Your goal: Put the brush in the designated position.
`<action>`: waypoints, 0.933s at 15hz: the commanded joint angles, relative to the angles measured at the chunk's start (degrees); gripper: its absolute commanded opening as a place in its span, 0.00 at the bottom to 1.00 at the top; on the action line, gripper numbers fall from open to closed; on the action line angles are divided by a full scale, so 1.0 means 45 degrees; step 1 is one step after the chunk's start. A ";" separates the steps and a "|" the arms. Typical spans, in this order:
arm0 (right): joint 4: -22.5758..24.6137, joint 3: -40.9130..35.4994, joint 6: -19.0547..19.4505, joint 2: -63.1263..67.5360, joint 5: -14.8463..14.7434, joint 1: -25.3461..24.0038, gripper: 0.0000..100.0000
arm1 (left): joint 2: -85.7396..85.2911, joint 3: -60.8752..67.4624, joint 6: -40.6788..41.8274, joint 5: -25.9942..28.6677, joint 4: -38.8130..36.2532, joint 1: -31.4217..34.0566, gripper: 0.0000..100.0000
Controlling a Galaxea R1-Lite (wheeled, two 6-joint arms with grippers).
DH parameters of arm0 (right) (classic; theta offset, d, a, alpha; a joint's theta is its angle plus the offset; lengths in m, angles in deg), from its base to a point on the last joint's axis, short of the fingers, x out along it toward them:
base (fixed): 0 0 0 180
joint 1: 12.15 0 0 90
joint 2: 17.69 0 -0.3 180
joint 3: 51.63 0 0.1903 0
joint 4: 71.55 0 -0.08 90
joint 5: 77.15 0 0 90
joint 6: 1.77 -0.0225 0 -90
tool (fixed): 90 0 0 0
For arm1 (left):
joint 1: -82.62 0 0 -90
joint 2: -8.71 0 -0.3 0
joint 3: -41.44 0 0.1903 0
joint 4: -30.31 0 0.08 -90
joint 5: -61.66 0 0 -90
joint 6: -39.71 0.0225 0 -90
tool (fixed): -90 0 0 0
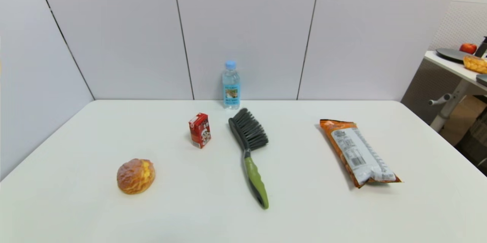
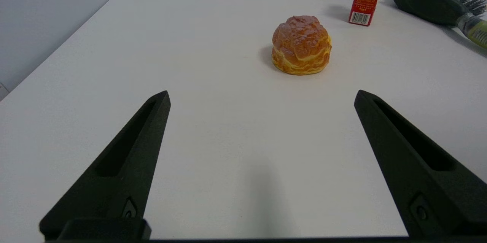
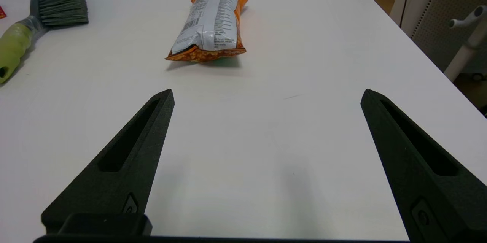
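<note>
The long hand brush point(image 1: 249, 151) with dark grey-black bristles, a dark grey head and a lime-green handle lies flat near the middle of the white table point(image 1: 76, 212), its bristled head toward the far edge and the handle, with its oval hole at the tip, pointing to the near edge. Nothing grips it.

A small red drink carton point(image 1: 199, 130) stands upright just beside the brush head, on the side of the table's left edge. A clear plastic water bottle with a pale blue cap point(image 1: 231, 84) stands at the far edge, behind the brush head. A glazed golden-brown bun point(image 1: 136, 175) sits nearer the left edge and closer to the near edge. A long orange and silver snack bag point(image 1: 358, 153) lies flat toward the right edge, well apart from the brush.

The left gripper point(image 2: 262, 96) hovers over bare tabletop near the near edge, its fingers spread wide and holding nothing (the bun lies beyond them). The right gripper point(image 3: 267, 94) likewise hangs above the near edge on the right side, fingers wide and empty, with the snack bag ahead.
</note>
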 commanded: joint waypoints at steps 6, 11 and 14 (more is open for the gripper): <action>-0.0003 -0.0020 0.0005 0.0011 0.0001 -0.0013 1.00 | 0.0016 0.0000 0.0002 0.0002 -0.0014 0.0000 1.00; -0.0003 -0.0020 0.0005 0.0011 0.0001 0.0007 1.00 | 0.0016 0.0000 -0.0428 -0.0272 0.0005 0.0000 1.00; -0.0003 -0.0020 0.0005 0.0011 0.0001 0.0007 1.00 | 0.1696 -0.0625 0.0295 -0.0389 -0.0112 0.0000 1.00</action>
